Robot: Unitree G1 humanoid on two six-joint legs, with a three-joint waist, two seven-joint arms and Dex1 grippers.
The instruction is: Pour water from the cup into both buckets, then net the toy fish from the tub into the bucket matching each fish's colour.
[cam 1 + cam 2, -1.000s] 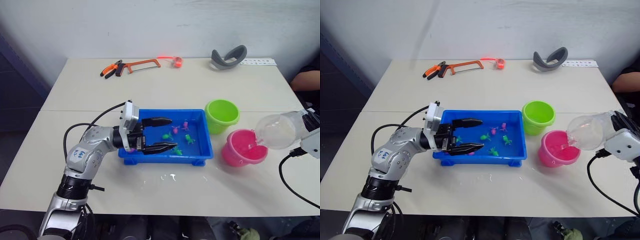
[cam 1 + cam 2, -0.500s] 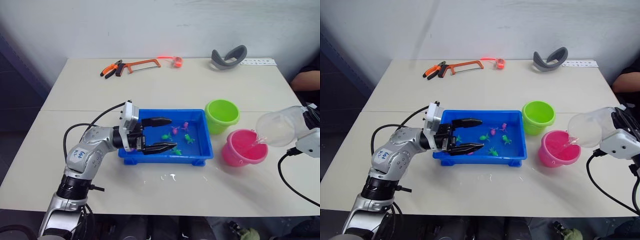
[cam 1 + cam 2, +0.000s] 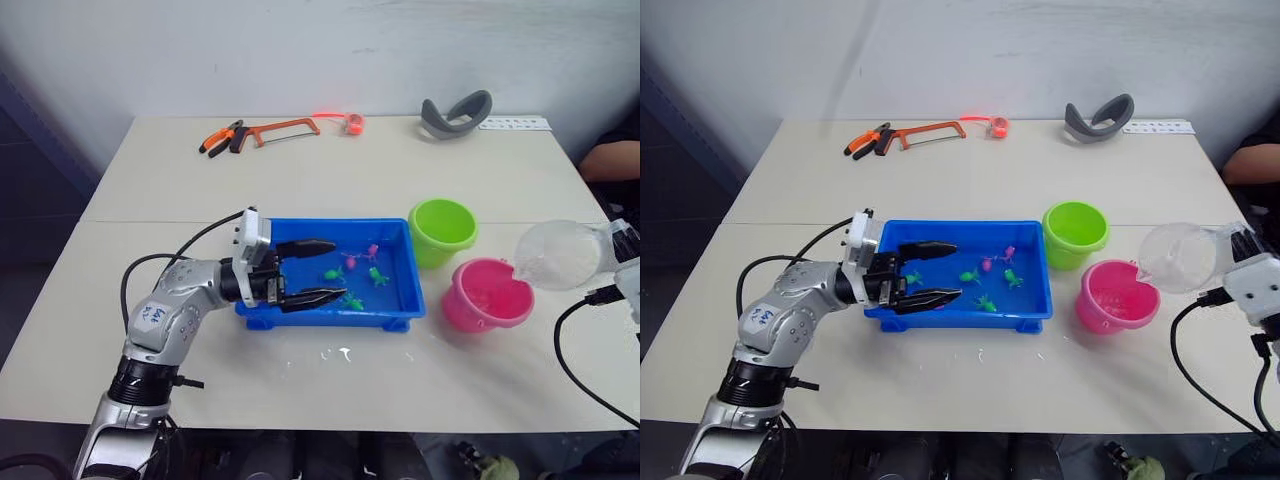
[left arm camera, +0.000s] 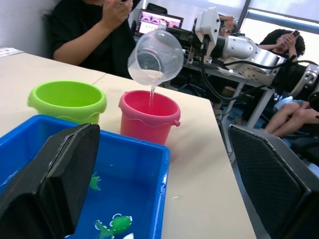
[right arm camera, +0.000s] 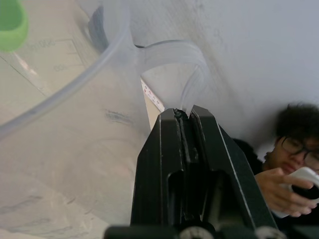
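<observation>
A bright blue tub [image 3: 404, 300] is seen holding green and pink toy fish [image 3: 378, 277]. One bucket is lime green [image 3: 443, 228], the other pink [image 3: 488, 296]. The cup [image 3: 556, 256] is clear and colourless. Black fingers [image 3: 305, 246] are borne by the silver left arm.

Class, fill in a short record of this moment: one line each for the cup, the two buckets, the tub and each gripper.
cup: tilted above the pink bucket, thin stream of water falling in
pink bucket: upright, receiving water
green bucket: upright beside the tub
tub: holds water and toy fish
right gripper: shut on cup
left gripper: open, over the tub
</observation>
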